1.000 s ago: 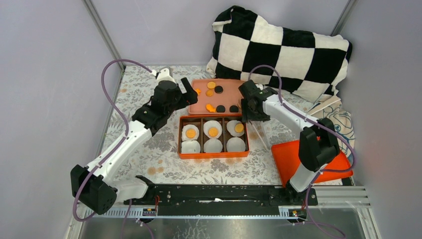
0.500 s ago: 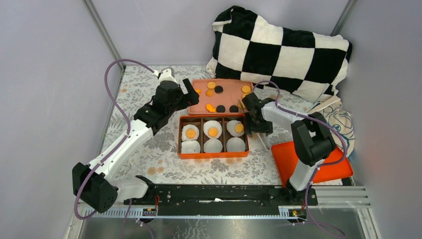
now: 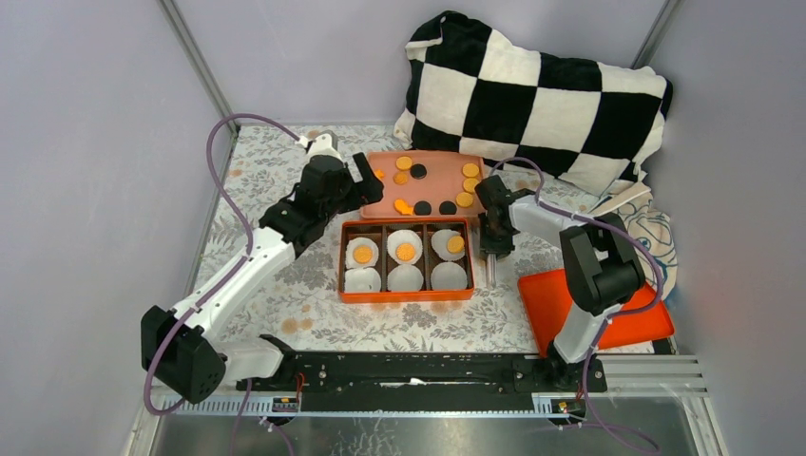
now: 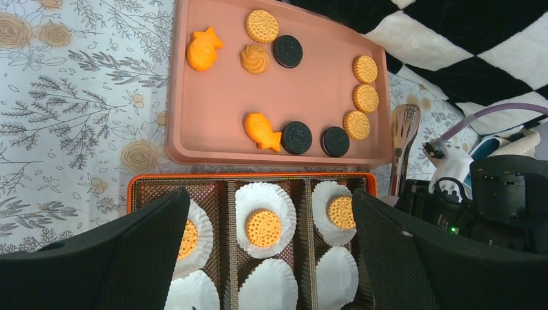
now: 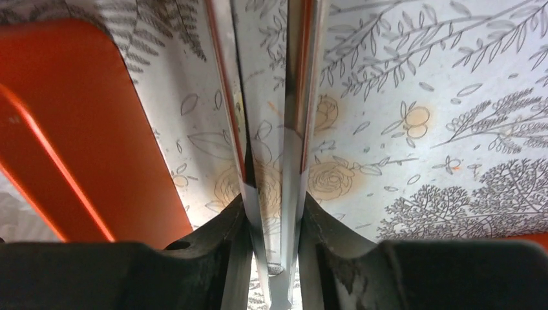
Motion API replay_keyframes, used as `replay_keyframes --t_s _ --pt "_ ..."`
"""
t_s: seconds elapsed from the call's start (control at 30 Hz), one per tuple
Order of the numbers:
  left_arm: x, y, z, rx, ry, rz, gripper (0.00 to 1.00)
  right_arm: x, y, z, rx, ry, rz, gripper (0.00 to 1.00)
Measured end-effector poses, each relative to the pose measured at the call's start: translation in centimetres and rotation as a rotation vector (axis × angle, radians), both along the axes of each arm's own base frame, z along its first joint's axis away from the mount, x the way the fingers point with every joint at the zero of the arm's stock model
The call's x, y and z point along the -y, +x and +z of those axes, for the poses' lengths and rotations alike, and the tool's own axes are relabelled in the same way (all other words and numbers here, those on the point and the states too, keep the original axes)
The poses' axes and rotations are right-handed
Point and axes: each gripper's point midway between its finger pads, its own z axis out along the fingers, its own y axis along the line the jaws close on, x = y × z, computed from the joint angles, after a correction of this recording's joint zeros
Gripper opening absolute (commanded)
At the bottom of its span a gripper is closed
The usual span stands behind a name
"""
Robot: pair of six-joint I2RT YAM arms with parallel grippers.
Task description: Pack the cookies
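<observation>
Now the right arm is folding back from the pink tray. The right end effector, which was over the tray's right end a second ago, is hanging above the table just right of the orange box. It is gripping a pair of metal tongs, pressing the two blades narrow. The tips are running out of the wrist view, so I cannot tell whether they are carrying anything. The left end effector is barely shifting; it is hovering wide and empty at the tray's left edge.

The retreat is uncovering three round biscuits at the tray's right end. The box is showing the same fill as a second ago, so no cookie is going in during this stretch. My reading: packing is sitting about half done.

Counts:
- The cookies are lying mostly on the tray: ten there, seven orange-yellow (four round, two fish, one swirl) and three black.
- Three more orange ones are sitting in the box, one per far-row liner.
- White liners: six, the near three waiting bare.
- Tongs: one pair.
</observation>
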Motion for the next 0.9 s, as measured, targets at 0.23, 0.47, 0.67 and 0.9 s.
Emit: replay_keyframes --t_s 0.23,0.47,0.67,0.9 --pt "0.4 0.0 0.1 0.005 -0.007 -0.011 0.99 0.4 -1.7 2.3 -0.007 0.019 0.008 0.36" --pt "1.5 0.2 -0.8 -0.018 -0.002 -0.037 0.99 -1.5 1.5 11.2 0.168 0.117 0.074 0.38" --pt "2.9 1.2 -0.8 -0.021 -0.007 -0.061 0.99 -3.8 1.7 14.4 0.18 0.233 0.162 0.38" --pt "4.9 1.9 0.0 0.001 -0.026 -0.098 0.99 -3.9 0.8 14.3 0.143 0.243 0.176 0.39"
